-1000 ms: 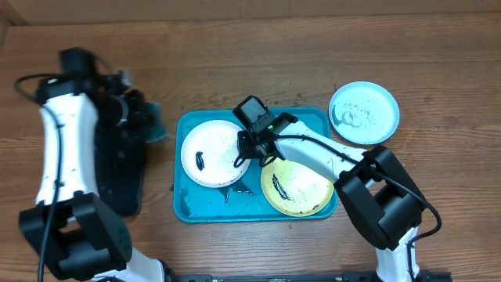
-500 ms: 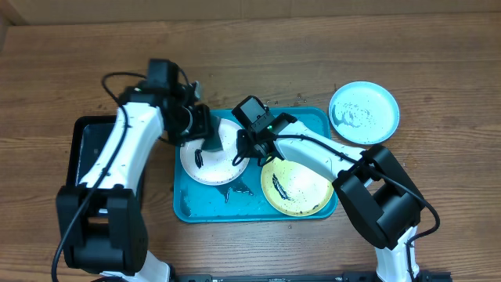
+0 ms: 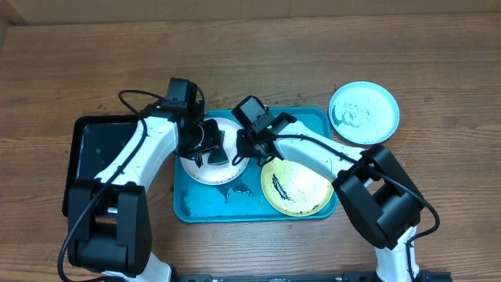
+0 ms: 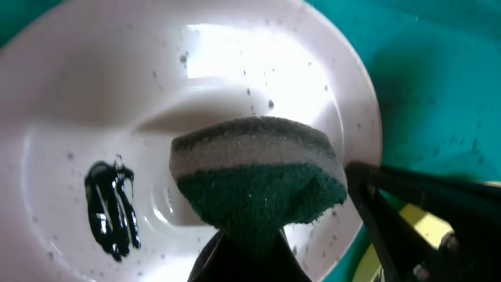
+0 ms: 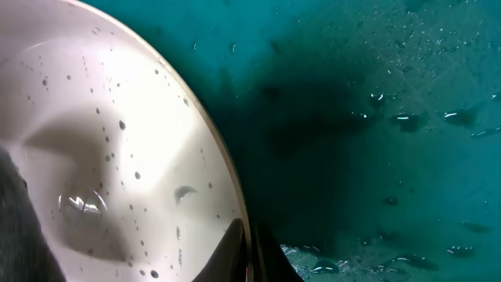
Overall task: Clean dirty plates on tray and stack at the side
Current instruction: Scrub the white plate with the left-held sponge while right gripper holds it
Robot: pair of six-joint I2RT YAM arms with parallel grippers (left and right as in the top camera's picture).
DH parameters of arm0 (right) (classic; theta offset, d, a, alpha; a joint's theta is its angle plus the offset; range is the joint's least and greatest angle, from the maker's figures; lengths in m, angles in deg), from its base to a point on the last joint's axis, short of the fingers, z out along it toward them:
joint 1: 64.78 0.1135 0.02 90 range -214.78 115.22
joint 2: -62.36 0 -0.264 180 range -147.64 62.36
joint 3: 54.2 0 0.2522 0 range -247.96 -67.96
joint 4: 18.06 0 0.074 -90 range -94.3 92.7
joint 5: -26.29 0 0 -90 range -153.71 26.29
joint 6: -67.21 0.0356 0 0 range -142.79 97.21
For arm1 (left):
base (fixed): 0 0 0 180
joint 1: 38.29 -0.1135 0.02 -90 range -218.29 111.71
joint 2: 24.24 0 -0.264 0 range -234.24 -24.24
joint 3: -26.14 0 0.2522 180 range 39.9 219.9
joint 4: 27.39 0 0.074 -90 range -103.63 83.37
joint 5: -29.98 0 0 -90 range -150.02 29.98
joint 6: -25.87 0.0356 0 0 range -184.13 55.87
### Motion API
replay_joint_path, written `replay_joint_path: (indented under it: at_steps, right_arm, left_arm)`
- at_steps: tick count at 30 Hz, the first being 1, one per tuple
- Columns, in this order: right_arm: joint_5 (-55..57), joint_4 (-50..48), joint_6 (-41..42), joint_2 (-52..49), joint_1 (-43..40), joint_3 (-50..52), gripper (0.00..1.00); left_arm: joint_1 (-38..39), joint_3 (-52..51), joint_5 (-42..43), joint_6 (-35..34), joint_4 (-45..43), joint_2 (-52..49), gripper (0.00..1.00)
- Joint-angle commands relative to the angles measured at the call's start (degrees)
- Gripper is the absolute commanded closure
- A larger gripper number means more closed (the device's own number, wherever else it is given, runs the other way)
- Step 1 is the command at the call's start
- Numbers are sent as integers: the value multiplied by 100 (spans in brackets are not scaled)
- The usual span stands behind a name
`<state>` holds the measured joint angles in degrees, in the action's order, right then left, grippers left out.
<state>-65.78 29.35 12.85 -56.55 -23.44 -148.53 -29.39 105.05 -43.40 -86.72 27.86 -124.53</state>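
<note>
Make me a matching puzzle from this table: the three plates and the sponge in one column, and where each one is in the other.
1. white plate
2. yellow-green plate
3. pale blue plate
4. sponge

A. on the wooden table, outside the turquoise tray
B. gripped by the left gripper
C. on the tray, under the sponge
D. on the tray, away from the sponge

Pairs: 1-C, 2-D, 3-A, 4-B

Blue-rimmed plate (image 3: 364, 112) beside turquoise tray (image 3: 192, 206)
</note>
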Motion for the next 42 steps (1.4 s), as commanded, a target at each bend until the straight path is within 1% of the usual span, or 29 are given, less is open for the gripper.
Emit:
replay_joint_path:
  at_steps: [1,6,10,13,21,23,26,29,31,33,34,37,39,40,42]
  right_arm:
    - [155,-9,39,-166,4,-85,96]
    - [155,9,37,-166,4,-85,96]
    - [157,17,37,-166,4,-85,96]
    - [160,50,37,-166,4,-85,96]
    - [162,59,35,-166,4,-85,96]
    - [162,59,35,-166,4,-85,96]
    - [245,96,39,-166,4,-85,96]
    - [262,118,37,-166,4,-85,96]
    - [262,116,37,-164,4,-85,96]
    - [262,114,37,-166,4,-85,96]
    - [262,114,37,-166,4,-85,96]
    - [262,109,39,-166,4,-85,96]
    - [262,109,37,-164,4,-85,96]
    - [262,109,39,-166,4,-85,96]
    - [262,103,37,-166,4,-85,96]
  left_arm:
    - [-20,-35,-103,-251,-177,-175,96]
    - [-20,-35,271,-273,-302,-673,96]
    - [-26,-35,-28,-177,-227,-1078,96]
    - [-44,-33,-693,-184,-17,-1158,96]
    - [-192,225,-3095,-240,793,-1130,96]
    - [-203,365,-3528,-315,975,-1130,96]
    - [-203,708,-3915,-321,1237,-1130,96]
    - [-203,1051,-3945,-319,1421,-1130,96]
    - [-195,1309,-3805,-317,1565,-1130,96]
    - [-179,1565,-3410,-251,1690,-1130,96]
    - [-175,1676,-3021,-72,1696,-1130,96]
    - [-175,1864,-1257,852,1541,-1130,96]
    - [-175,1856,-157,1263,1412,-1137,96]
    - [-175,1836,129,1279,1375,-1154,96]
    - [-173,1762,415,1272,1300,-1182,96]
